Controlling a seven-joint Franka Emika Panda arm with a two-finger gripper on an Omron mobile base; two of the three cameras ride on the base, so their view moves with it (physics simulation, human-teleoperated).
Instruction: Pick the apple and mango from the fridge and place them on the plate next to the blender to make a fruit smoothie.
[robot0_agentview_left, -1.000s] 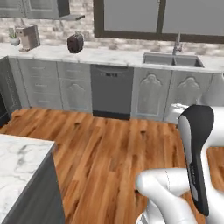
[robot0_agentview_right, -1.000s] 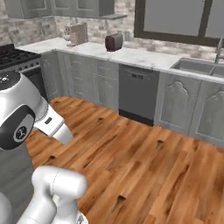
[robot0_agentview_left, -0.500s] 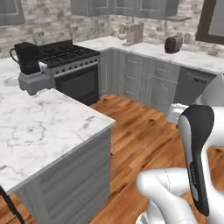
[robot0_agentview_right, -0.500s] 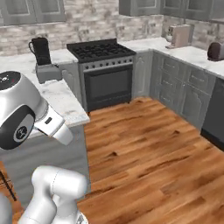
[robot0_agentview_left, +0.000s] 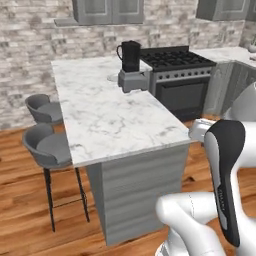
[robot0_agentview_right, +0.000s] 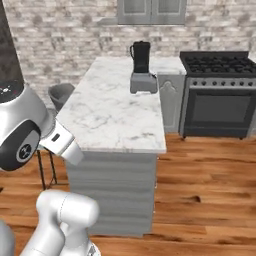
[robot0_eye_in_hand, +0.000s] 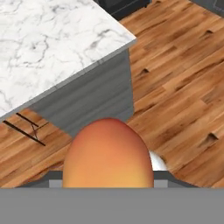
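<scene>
The mango (robot0_eye_in_hand: 108, 153), rounded and orange-yellow, bulges up from the bottom of the hand view, right where my fingertips are and hiding them. My gripper (robot0_eye_in_hand: 108, 183) is shut on it, above the wood floor beside the island's near corner. The blender (robot0_agentview_left: 131, 65) (robot0_agentview_right: 142, 67), with its black jar on a grey base, stands at the far end of the marble island counter (robot0_agentview_left: 110, 117) (robot0_agentview_right: 120, 115). A small pale plate (robot0_agentview_left: 113, 77) lies just left of the blender's base. The apple and the fridge are out of view.
A black gas stove (robot0_agentview_left: 177, 75) (robot0_agentview_right: 220, 92) stands right of the island. Two grey bar stools (robot0_agentview_left: 47, 145) line the island's left side, one of them (robot0_agentview_right: 61, 94) also seen from the right. Open wood floor (robot0_agentview_right: 205, 175) stretches in front of the stove.
The base has turned, so both base views swept from the sink wall past the stove to the island with the blender. The mango stays in my gripper.
</scene>
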